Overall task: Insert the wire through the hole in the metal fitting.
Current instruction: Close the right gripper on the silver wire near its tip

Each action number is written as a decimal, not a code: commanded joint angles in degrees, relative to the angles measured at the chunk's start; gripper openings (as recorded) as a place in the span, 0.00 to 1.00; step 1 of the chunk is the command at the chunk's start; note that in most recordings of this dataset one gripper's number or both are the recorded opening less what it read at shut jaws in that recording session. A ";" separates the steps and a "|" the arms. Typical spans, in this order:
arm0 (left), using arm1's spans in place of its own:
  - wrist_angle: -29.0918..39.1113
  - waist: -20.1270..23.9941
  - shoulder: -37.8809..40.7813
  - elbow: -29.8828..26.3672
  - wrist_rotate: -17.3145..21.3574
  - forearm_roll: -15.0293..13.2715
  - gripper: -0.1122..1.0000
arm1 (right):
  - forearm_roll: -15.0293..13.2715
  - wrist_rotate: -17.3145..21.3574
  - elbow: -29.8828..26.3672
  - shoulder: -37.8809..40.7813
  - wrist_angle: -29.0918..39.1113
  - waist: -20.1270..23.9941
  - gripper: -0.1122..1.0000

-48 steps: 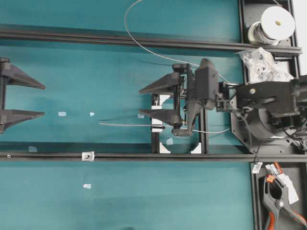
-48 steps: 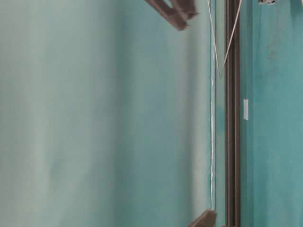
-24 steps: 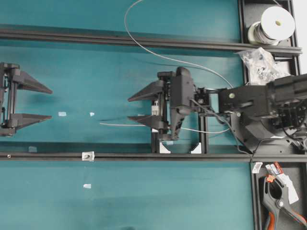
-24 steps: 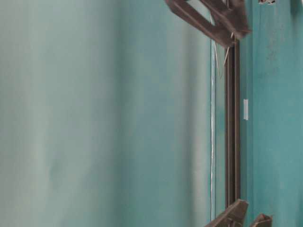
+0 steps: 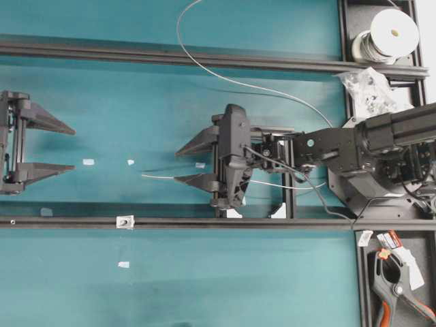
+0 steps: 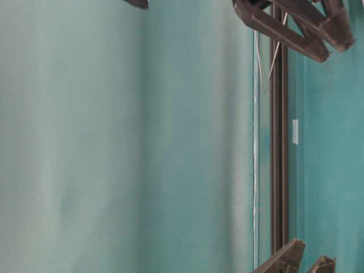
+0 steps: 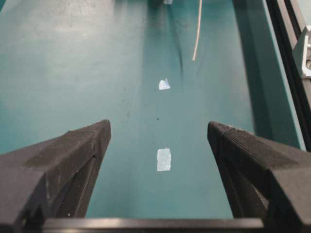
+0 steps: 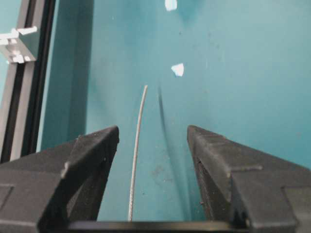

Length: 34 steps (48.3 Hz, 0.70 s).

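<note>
The thin silvery wire [image 5: 204, 68] loops from the spool at the back right and ends free on the teal mat [image 5: 144, 176]. My right gripper [image 5: 176, 167] hovers open over this end. In the right wrist view the wire [image 8: 136, 150] runs between the open fingers of the right gripper [image 8: 153, 129], nearer the left one, and is not pinched. The metal fitting [image 5: 125, 221] sits on the front black rail, also seen as a small piece [image 8: 14, 44] at the far left. My left gripper [image 5: 73, 147] stands open at the left, empty [image 7: 159, 127]; the wire tip [image 7: 197, 39] lies ahead of it.
Two black rails [image 5: 204, 60] [image 5: 272, 223] cross the mat. White tape scraps [image 5: 88, 162] [image 5: 123, 264] [image 7: 164, 159] lie on it. At the right are the wire spool [image 5: 392, 34], a plastic bag of parts [image 5: 371, 92] and an orange-handled clamp [image 5: 395, 286].
My right arm has reached leftward along the wire, bringing its open fingers over the free end. The left gripper moved a little further into view, then held still.
</note>
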 commanded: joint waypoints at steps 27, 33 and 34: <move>-0.53 -0.53 -0.53 -0.62 -0.53 -0.09 0.86 | 0.35 0.97 -4.13 4.83 2.81 0.18 0.71; -0.53 -0.53 -0.53 -0.62 -0.53 -0.09 0.86 | 0.35 0.97 -4.48 5.45 2.81 0.18 0.70; -0.62 -0.53 -0.53 -0.62 -0.53 0.00 0.86 | 0.44 0.97 -4.48 5.54 2.81 0.18 0.70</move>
